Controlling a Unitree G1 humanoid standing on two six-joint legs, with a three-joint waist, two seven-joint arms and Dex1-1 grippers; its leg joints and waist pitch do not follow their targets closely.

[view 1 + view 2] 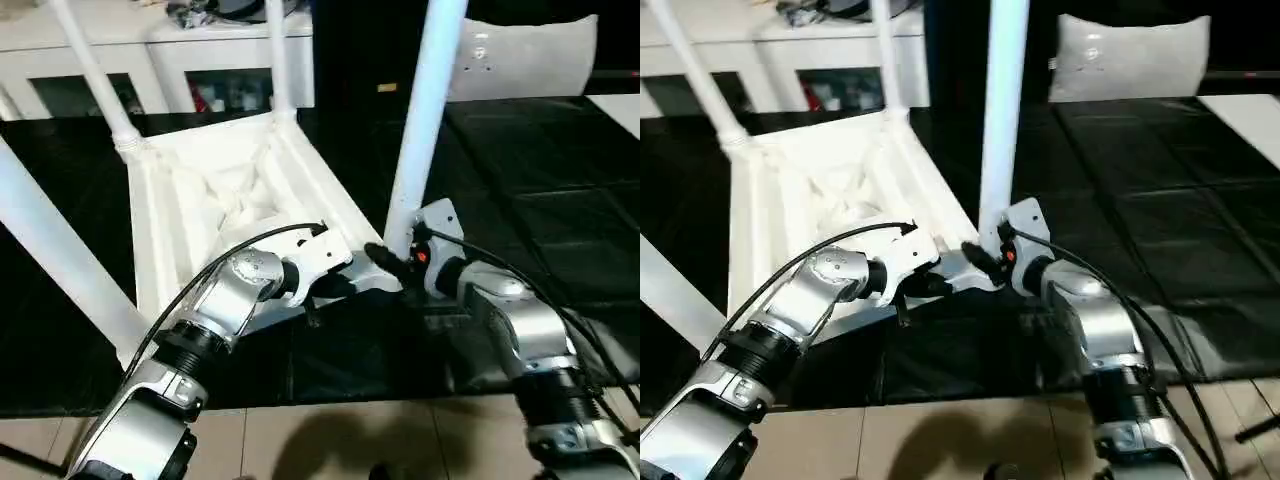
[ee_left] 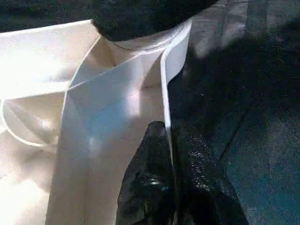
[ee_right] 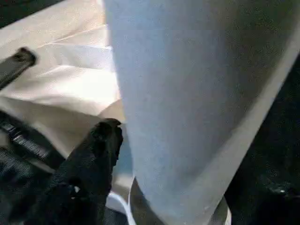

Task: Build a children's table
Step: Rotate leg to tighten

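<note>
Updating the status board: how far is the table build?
Nearly done. The top lies upside down with four legs seated in its corner sockets. In hand: left gripper is shut on the top's side wall; right gripper is at the base of the near right leg. Left: let go and flip the table upright.

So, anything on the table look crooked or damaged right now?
No damage shows. The table top lies underside up on the black-covered work table, four legs standing in its corners. The near-left leg and far-left leg lean outward; the leg by the right end effector looks nearly upright.
</note>
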